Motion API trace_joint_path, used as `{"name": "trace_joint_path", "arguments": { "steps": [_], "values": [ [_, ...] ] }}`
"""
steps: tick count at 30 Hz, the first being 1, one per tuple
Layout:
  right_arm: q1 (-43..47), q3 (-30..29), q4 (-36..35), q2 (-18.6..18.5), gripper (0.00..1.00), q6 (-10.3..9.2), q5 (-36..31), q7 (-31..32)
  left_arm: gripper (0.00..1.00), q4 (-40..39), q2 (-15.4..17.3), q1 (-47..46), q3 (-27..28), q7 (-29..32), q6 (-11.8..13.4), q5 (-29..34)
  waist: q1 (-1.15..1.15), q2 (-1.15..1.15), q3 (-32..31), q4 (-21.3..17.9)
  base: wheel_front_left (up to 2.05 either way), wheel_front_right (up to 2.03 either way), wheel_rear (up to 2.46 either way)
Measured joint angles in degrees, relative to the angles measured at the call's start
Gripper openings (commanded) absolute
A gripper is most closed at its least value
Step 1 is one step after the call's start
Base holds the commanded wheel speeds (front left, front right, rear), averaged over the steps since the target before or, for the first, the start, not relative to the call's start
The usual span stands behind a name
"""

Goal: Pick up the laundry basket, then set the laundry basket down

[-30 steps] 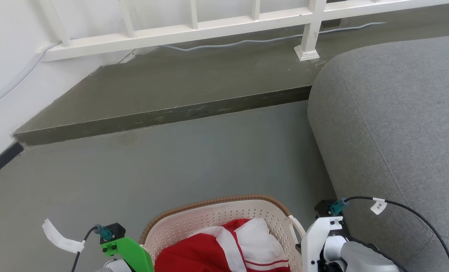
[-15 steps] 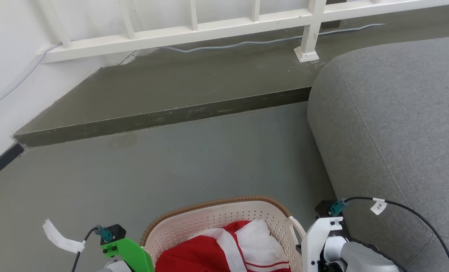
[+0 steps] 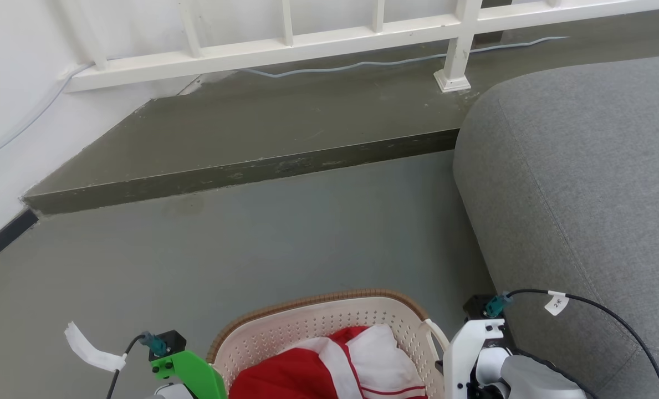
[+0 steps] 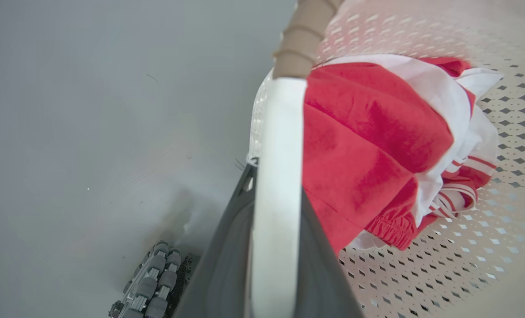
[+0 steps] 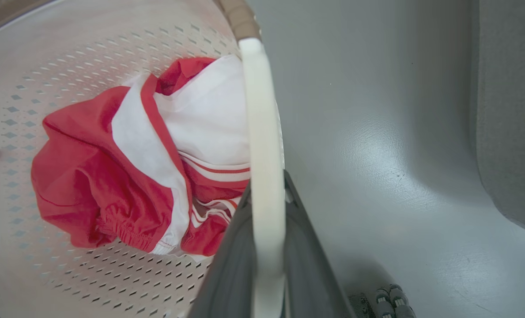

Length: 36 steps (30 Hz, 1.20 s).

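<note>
Keeping the basket (image 3: 307, 324) level is called for: it is held before the robot, seemingly off the floor (image 3: 251, 249), each handle (image 4: 275, 176) clamped in closed jaws; both arms should be lowered together.

Left side: green bracket (image 3: 196, 372), black camera block (image 3: 169, 338), teal connector (image 3: 153, 342), white-flagged cable (image 3: 88, 346). Right side: white housing (image 3: 470, 354), teal plug (image 3: 494, 305), tagged black cable (image 3: 556, 303). Left claw (image 4: 275, 181), right claw (image 5: 266, 183): dark grey fingers (image 4: 227, 256).
</note>
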Motion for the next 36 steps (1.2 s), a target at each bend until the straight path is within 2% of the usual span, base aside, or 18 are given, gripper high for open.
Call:
{"name": "trace_joint_path", "arguments": {
  "steps": [17, 36],
  "values": [
    [-0.38, 0.36, -0.07, -0.03, 0.0, -0.36, 0.24, -0.69, 0.0, -1.59, 0.1, 0.06, -0.93, -1.22, 1.19, -0.33, 0.0, 0.0, 1.01, 0.04, 0.0, 0.0, 0.0],
    [-7.76, 0.59, -1.54, -0.31, 0.0, -1.82, -0.65, -6.56, 0.0, -3.98, 0.8, -5.66, -2.12, -7.46, 2.74, 0.79, 0.0, 0.0, 9.47, -0.77, 0.0, 0.0, 0.0]
  ]
}}
